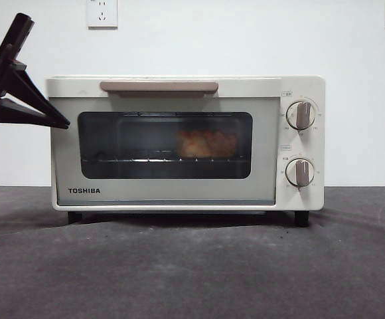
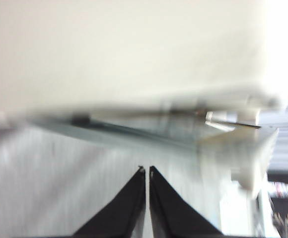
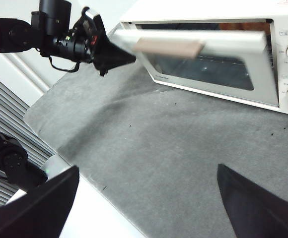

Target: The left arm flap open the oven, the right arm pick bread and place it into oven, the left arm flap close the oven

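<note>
The cream-white TOSHIBA oven (image 1: 179, 193) stands mid-table. In the front view its door looks shut under the beige handle (image 1: 159, 86). In the right wrist view the door (image 3: 263, 74) leans slightly out at its top. The orange-brown bread (image 1: 206, 143) lies on the wire rack inside, right of centre, behind the glass. My left gripper (image 1: 63, 124) is shut, its tip at the door's upper left corner (image 3: 129, 57). In the blurred left wrist view it (image 2: 147, 169) points at the oven (image 2: 134, 49). My right gripper (image 3: 149, 198) is open and empty, back from the oven above the mat.
Two beige knobs (image 1: 301, 115) sit on the oven's right panel. A grey mat (image 1: 192, 266) covers the table, and its edge (image 3: 84, 188) shows in the right wrist view. Wall sockets (image 1: 102, 13) hang behind.
</note>
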